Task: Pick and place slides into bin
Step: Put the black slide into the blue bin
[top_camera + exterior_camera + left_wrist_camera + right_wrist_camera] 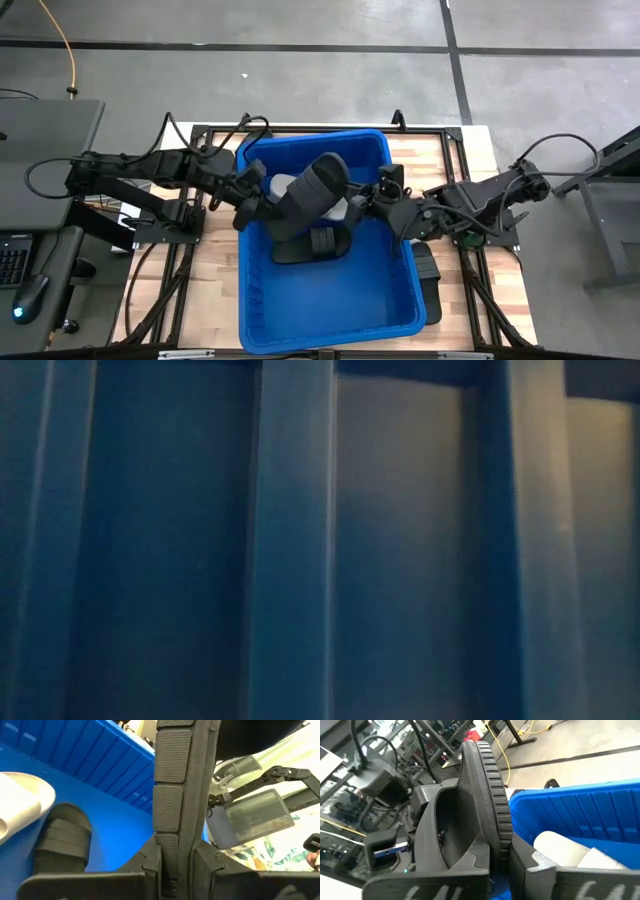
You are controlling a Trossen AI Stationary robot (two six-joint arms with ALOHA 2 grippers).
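Two dark, jointed arms are seen, the left arm (150,170) and the right arm (480,195), each built of blocky matte-black segments. Black cables are looped along both. Flat, angular black fingers (220,870) are shown on each wrist.

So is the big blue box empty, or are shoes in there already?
Not empty. The bin already holds a black slide lying flat and a light slide.
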